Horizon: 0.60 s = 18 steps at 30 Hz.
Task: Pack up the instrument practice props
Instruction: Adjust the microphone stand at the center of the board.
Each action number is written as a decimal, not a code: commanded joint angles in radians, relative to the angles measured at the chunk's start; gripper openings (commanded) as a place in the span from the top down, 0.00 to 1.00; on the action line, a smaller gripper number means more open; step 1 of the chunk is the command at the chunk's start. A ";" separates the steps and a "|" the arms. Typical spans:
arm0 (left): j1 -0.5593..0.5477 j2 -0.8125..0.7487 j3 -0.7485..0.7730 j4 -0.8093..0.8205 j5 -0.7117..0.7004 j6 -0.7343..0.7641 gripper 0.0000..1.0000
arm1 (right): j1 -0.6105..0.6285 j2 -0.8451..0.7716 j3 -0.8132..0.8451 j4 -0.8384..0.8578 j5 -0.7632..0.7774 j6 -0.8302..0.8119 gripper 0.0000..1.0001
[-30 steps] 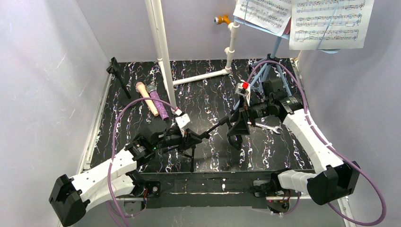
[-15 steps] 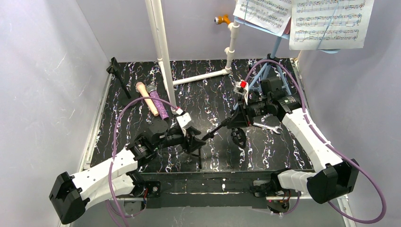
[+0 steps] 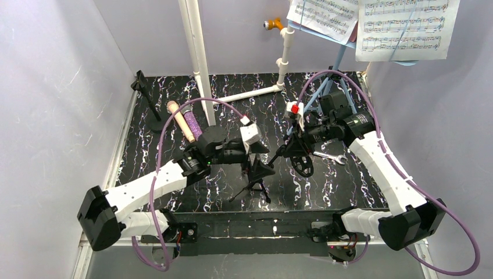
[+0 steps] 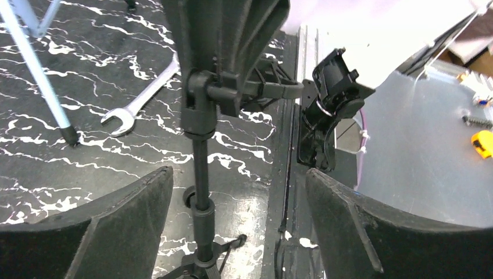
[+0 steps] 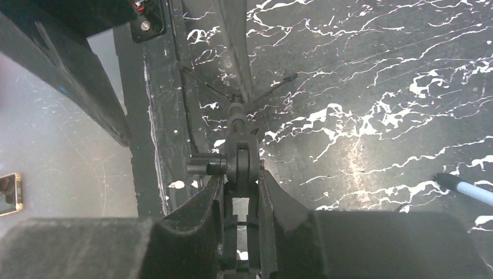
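The black mic tripod [image 3: 256, 181] sits between the two arms over the front middle of the black marbled table [image 3: 349, 186], its legs splayed near the front edge; whether the feet bear on the surface cannot be told. The right gripper [image 5: 241, 192] is clenched on the swivel joint at the tripod's head, one finger pressing each side of it. The left gripper [image 4: 238, 174] is released, with its fingers [image 4: 125, 224] spread wide. The tripod's thin shaft passes between them and touches neither. A silver wrench [image 3: 330, 157] lies flat on the table just right of the held head, near one foot of the light-blue music rack [image 3: 328, 87]. The rack stands at the back right corner and carries the sheet-music pages [image 3: 407, 26] up high. At the back left, well apart from the tripod, the peach microphone [image 3: 181, 121] and the purple glitter microphone [image 3: 195, 127] lie side by side and touching. The left arm's cable partly crosses them. The round-base holder [image 3: 152, 110] stands just beyond them by the left wall. White plastic pipes [image 3: 197, 52] rise from the back middle of the table.
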 commanded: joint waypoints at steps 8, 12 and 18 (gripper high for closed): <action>-0.104 0.141 0.133 -0.086 -0.151 0.217 0.36 | 0.017 -0.078 0.095 -0.022 -0.017 -0.038 0.99; -0.108 0.188 0.158 -0.088 -0.178 0.199 0.51 | 0.018 0.000 0.091 -0.019 -0.025 -0.038 0.99; -0.108 0.207 0.154 -0.088 -0.171 0.171 1.00 | 0.017 -0.010 0.080 -0.023 -0.038 -0.037 0.99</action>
